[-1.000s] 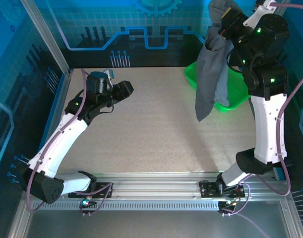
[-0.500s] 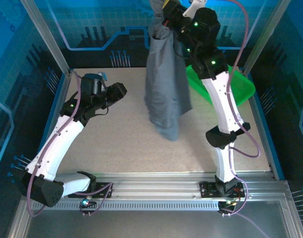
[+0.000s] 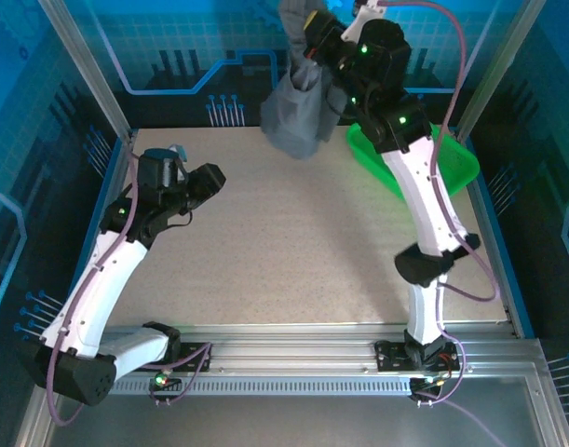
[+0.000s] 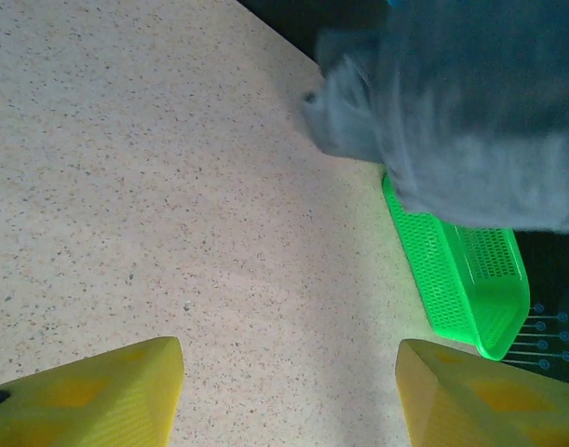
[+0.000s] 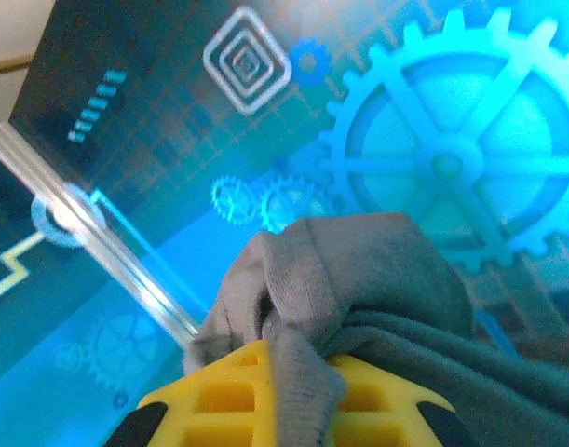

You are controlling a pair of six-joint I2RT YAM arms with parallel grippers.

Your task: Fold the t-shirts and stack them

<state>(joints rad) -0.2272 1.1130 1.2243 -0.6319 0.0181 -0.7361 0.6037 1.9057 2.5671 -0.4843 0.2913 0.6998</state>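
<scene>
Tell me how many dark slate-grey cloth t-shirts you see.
1. The dark slate-grey cloth t-shirt hangs bunched from the shut right gripper, raised high beside the bright green plastic tray. The arm hides part of that tray, so another may be hidden.

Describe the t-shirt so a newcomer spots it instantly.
Start at the far edge of the speckled beige table, beside the bright green plastic tray. There the right gripper grips a dark slate-grey cloth t-shirt. It alone is soft, hanging bunched.
</scene>
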